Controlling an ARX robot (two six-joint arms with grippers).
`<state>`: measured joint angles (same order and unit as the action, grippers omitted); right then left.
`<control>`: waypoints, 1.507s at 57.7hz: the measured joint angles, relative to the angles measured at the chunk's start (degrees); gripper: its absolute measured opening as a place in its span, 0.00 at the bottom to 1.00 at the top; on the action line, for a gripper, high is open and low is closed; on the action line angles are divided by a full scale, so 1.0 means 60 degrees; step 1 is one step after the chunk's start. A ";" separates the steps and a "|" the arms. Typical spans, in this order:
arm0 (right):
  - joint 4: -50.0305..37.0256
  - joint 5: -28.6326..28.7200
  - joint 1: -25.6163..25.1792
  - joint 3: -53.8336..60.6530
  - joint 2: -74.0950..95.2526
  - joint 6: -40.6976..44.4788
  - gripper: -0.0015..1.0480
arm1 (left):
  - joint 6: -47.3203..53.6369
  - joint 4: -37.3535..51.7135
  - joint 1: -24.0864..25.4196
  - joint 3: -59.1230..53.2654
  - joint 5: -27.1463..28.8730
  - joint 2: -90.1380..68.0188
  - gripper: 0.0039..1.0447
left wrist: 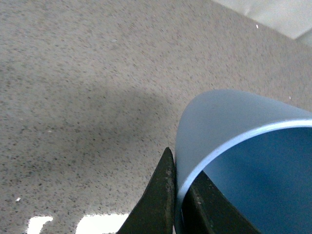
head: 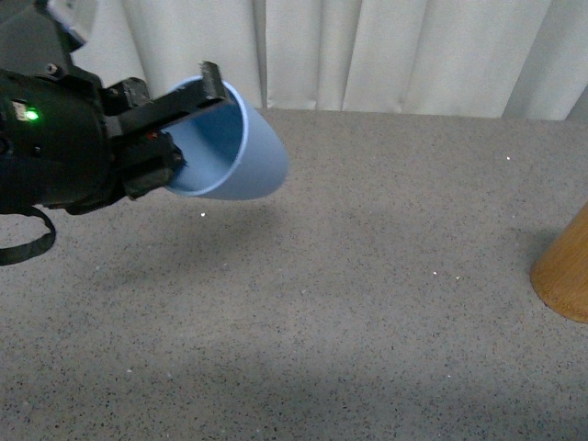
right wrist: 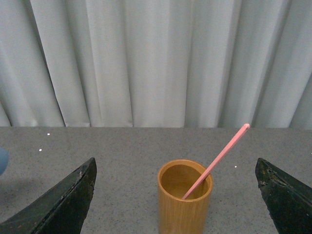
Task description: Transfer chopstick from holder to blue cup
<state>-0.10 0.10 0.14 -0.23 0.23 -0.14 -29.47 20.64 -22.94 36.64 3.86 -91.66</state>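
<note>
My left gripper (head: 209, 92) is shut on the blue cup (head: 248, 156), pinching its rim wall with one finger outside and one inside. The cup hangs above the table, tipped on its side with its mouth toward the arm. The left wrist view shows the same pinch: the gripper (left wrist: 178, 180) on the cup (left wrist: 229, 117). The tan wooden holder (right wrist: 184, 204) stands upright between the wide-apart fingers of my open right gripper (right wrist: 175, 163). One pink chopstick (right wrist: 217, 161) leans out of it. In the front view only the holder's edge (head: 565, 276) shows, at the far right.
A grey speckled tabletop (head: 367, 303) spreads between the cup and the holder. A white curtain (head: 386, 46) hangs along the table's back edge; it also fills the background (right wrist: 156, 58) behind the holder.
</note>
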 joint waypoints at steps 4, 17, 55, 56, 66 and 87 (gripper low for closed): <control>0.0000 -0.0004 0.0000 0.0000 0.0000 0.0000 0.91 | 0.0266 -0.0047 -0.0335 0.0062 -0.0004 -0.0168 0.03; 0.0000 0.0000 0.0000 0.0000 0.0000 0.0000 0.91 | 0.0714 -0.0211 -0.0907 0.0131 0.0149 -0.0627 0.03; 0.0000 0.0000 0.0000 0.0000 0.0000 0.0000 0.91 | 0.1377 -0.0809 -0.1570 0.0197 0.0674 -0.1617 0.03; 0.0000 0.0000 0.0000 0.0000 0.0000 0.0000 0.91 | 0.1381 -0.0838 -0.1566 0.0208 0.0688 -0.1632 0.03; 0.0000 0.0000 0.0000 0.0000 0.0000 0.0000 0.91 | 0.1410 -0.0994 -0.1555 0.0244 0.0798 -0.1657 0.03; 0.0000 -0.0004 0.0000 0.0000 0.0000 0.0000 0.91 | 0.1410 -0.1100 -0.1574 0.0357 0.0841 -0.1657 0.23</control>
<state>-0.10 0.08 0.14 -0.23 0.23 -0.14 -21.02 14.04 -32.38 38.79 8.91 -101.60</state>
